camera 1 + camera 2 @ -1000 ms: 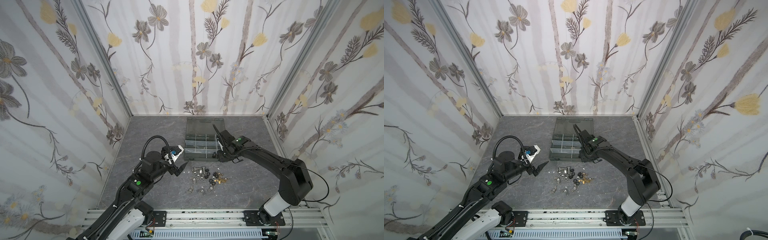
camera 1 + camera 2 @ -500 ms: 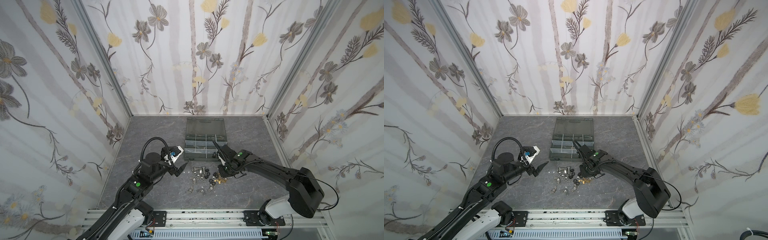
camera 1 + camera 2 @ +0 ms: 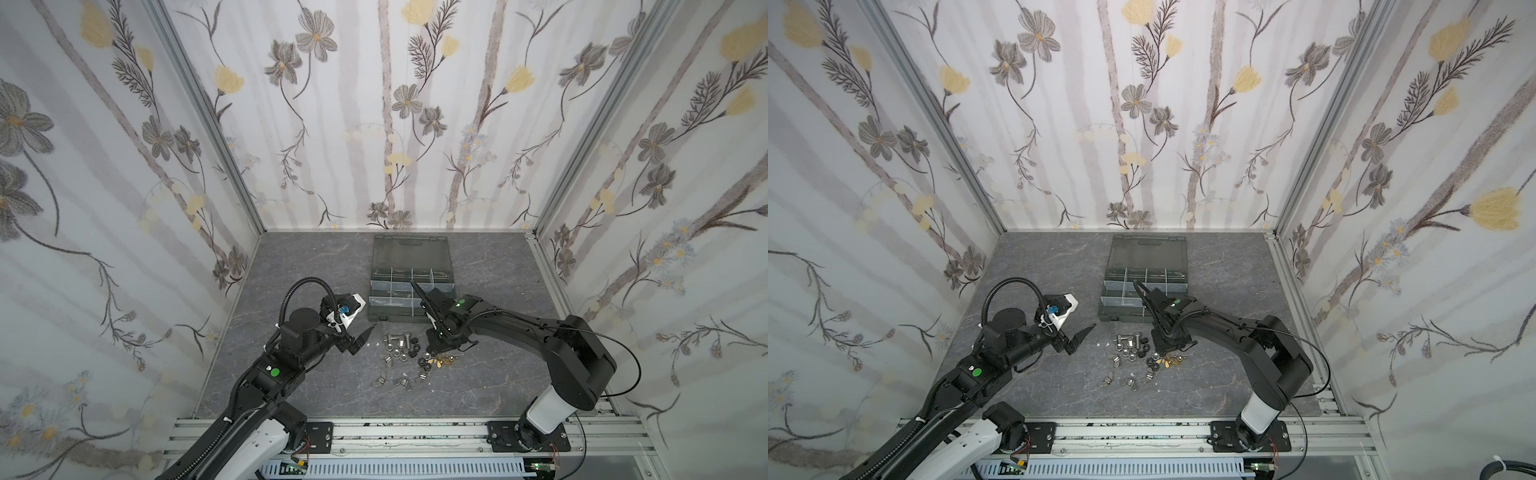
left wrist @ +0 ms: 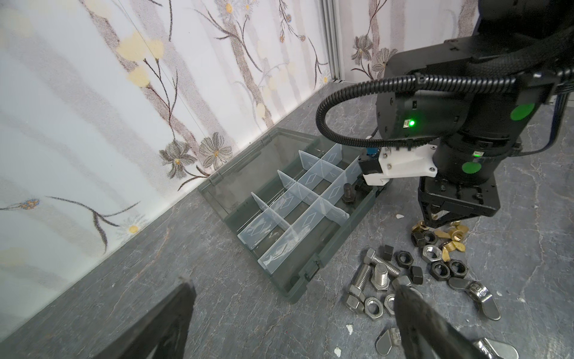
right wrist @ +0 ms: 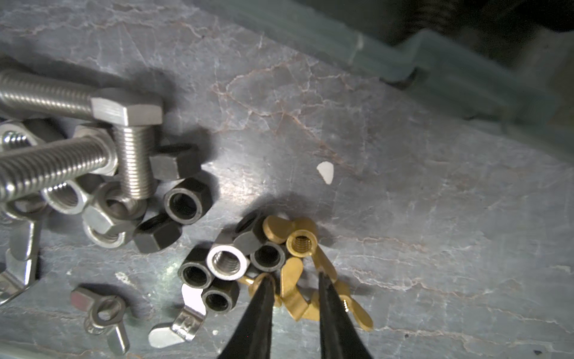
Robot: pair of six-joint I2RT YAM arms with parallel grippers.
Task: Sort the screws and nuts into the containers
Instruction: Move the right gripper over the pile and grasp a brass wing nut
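- Left gripper (image 3: 362,338): jaws spread wide with nothing in them, hanging over the grey table (image 3: 299,374) at about 9 o'clock from the loose pile and not touching it.
- Right gripper (image 5: 293,279): jaws only a narrow crack apart, with the tips down either side of a brass wing nut (image 5: 292,292) at the pile's 3 o'clock edge. There are small gaps beside the wing, so it doesn't look pinched.
- The silver screws (image 3: 400,340) lie at the pile's 11 o'clock, partly on top of some hex nuts (image 5: 188,205). The silver wing nuts (image 3: 380,380) are down around 7 o'clock.
- The box (image 3: 399,321) sits at 12 o'clock from the pile, with its lid (image 3: 411,253) open beyond it.
- A dark screw (image 4: 348,195) stands in the corner compartment (image 4: 335,213) by the right arm.
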